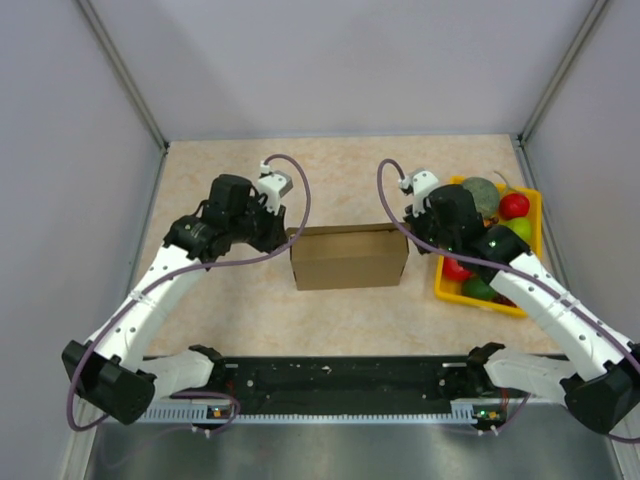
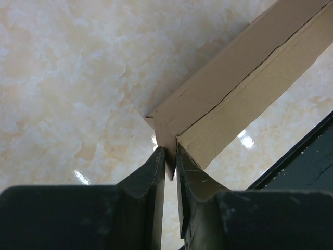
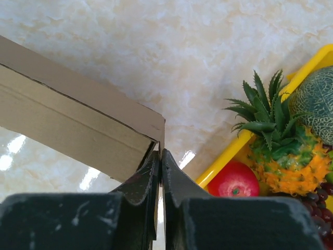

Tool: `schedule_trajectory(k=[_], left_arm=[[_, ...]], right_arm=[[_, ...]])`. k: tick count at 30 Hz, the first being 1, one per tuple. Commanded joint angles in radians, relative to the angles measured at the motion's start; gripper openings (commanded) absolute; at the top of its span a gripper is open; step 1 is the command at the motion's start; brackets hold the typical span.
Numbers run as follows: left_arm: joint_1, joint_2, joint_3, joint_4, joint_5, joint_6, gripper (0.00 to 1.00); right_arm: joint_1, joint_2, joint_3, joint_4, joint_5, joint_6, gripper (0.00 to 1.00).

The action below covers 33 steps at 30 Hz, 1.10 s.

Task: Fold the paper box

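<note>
The paper box [image 1: 348, 258] is a small brown cardboard carton lying lengthwise in the middle of the marble table. My left gripper [image 1: 283, 238] is at its left end. In the left wrist view the box [image 2: 244, 78] runs off to the upper right, and the left gripper [image 2: 170, 156] is shut on a thin end flap between its fingers. My right gripper [image 1: 412, 232] is at the right end. In the right wrist view it [image 3: 161, 156] is shut on the edge of the end flap at the corner of the box [image 3: 62, 114].
A yellow fruit tray [image 1: 447, 283] stands just right of the box, its rim [image 3: 229, 156] close to my right fingers, holding a red apple [image 3: 234, 181], a small pineapple [image 3: 283, 151] and other fruit. A black rail [image 1: 340, 378] runs along the near edge. Grey walls enclose the table.
</note>
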Motion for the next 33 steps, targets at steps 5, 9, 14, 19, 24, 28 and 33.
schedule_trajectory(k=[5, 9, 14, 19, 24, 28, 33], left_arm=[[-0.007, 0.050, 0.061, 0.022, 0.118, -0.086, 0.11], [-0.008, 0.059, 0.070, 0.022, 0.114, -0.099, 0.04], [-0.013, 0.068, 0.082, 0.021, 0.135, -0.117, 0.00], [-0.024, 0.070, 0.058, 0.045, 0.134, -0.132, 0.00], [-0.034, 0.073, 0.047, 0.059, 0.141, -0.145, 0.00], [-0.042, 0.072, 0.042, 0.065, 0.141, -0.146, 0.00], [-0.044, 0.068, 0.035, 0.076, 0.147, -0.148, 0.00]], right_arm=[[-0.011, 0.004, 0.038, 0.024, -0.031, 0.080, 0.00], [-0.011, 0.014, 0.062, -0.013, -0.023, 0.100, 0.00], [-0.011, 0.064, 0.143, -0.097, -0.028, 0.146, 0.00], [-0.011, 0.110, 0.222, -0.186, -0.022, 0.247, 0.00], [-0.011, 0.179, 0.291, -0.265, -0.006, 0.361, 0.00], [-0.010, 0.195, 0.320, -0.288, 0.017, 0.439, 0.00], [-0.011, 0.219, 0.340, -0.305, -0.003, 0.491, 0.00]])
